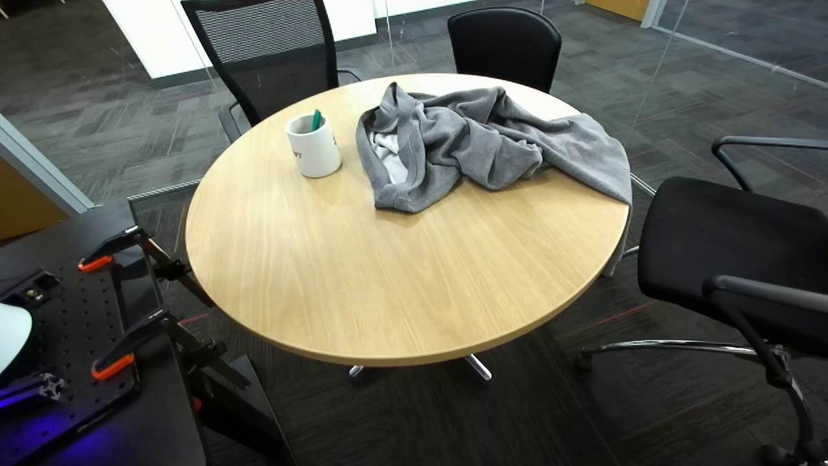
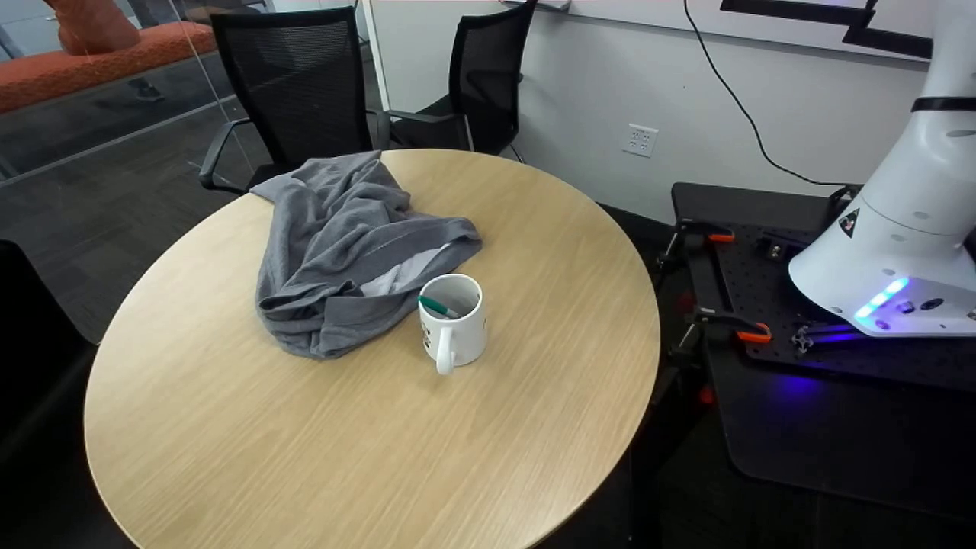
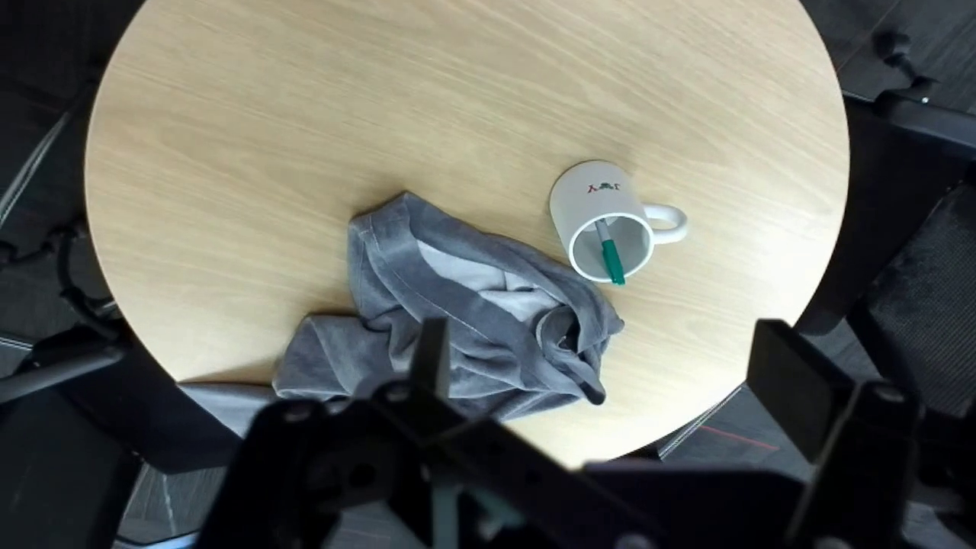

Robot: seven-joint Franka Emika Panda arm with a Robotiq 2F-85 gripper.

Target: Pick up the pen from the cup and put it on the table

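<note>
The round table (image 1: pixel 401 278), with 12 set at its far rim in an exterior view, shows an unbroken sweep of wood from 4 o'clock round to 9, right out to the edge. Off that edge at about 8, across a strip of carpet (image 1: pixel 537 401), stands the black bench (image 1: pixel 168 414) bearing the white arm base (image 2: pixel 900 252). Chairs close in elsewhere: a mesh-backed chair (image 1: pixel 272 58) at 11, a low black chair (image 1: pixel 504 48) towards 1, a wheeled chair (image 1: pixel 731 233) at 3. The grey garment (image 1: pixel 466 142) lies heaped from 11 to 3, its end spilling over the rim at 3. In the wrist view the gripper (image 3: pixel 598 351) stands at 6 o'clock, its fingers (image 3: pixel 797 389) released and spread wide. The white mug (image 1: pixel 317 154) stands upright between 10 and 11 on the table, inside the rim and just apart from the garment; its handle points to about 3 in the wrist view. The pen (image 3: pixel 612 261) is in the mug, leaning towards 6 in the wrist view, green cap up.
</note>
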